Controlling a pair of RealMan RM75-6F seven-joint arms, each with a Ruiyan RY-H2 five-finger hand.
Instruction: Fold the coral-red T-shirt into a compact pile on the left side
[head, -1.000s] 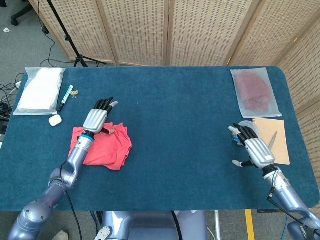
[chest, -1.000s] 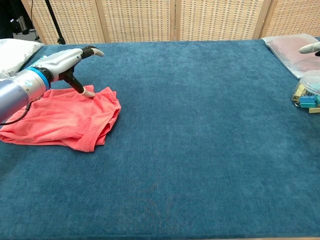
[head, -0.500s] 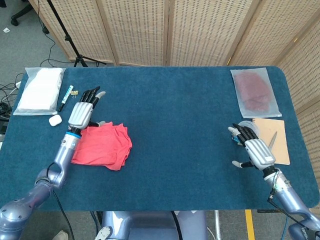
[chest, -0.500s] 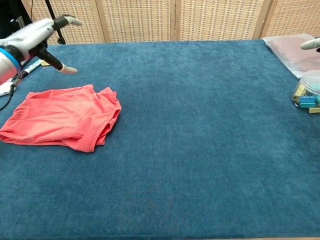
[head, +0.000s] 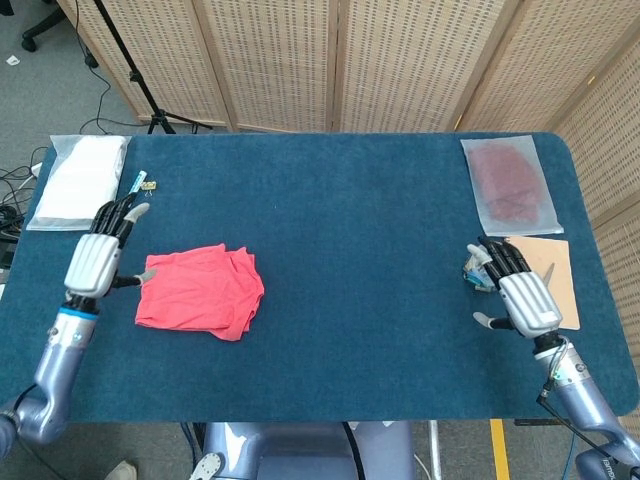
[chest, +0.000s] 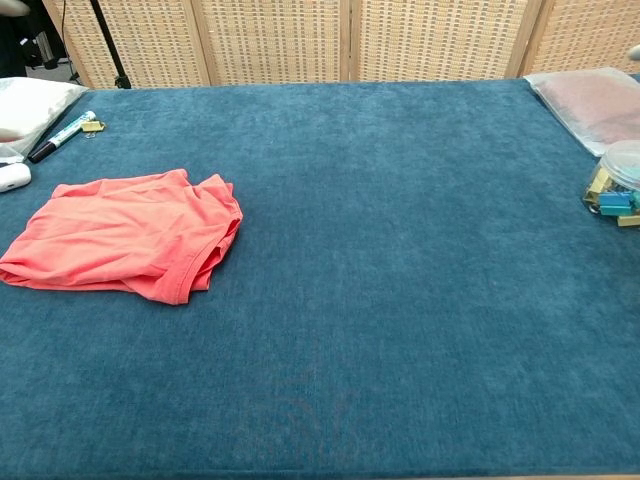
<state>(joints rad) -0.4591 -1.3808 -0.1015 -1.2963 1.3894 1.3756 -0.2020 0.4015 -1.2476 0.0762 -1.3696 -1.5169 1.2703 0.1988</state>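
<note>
While neither hand holds anything, the silver right hand (head: 522, 300) hovers nearest me over the blue cloth-covered counter (head: 370, 250), fingers (head: 500, 258) spread, above what may be a small clear tub of clips (chest: 618, 185). Across on the left, the silver left hand (head: 95, 262) hangs with fingers apart, just beside the coral-red T-shirt (chest: 125, 233), which lies folded in a loose pile. Its right edge looks rumpled; a careless brush there could spring the fold open.
</note>
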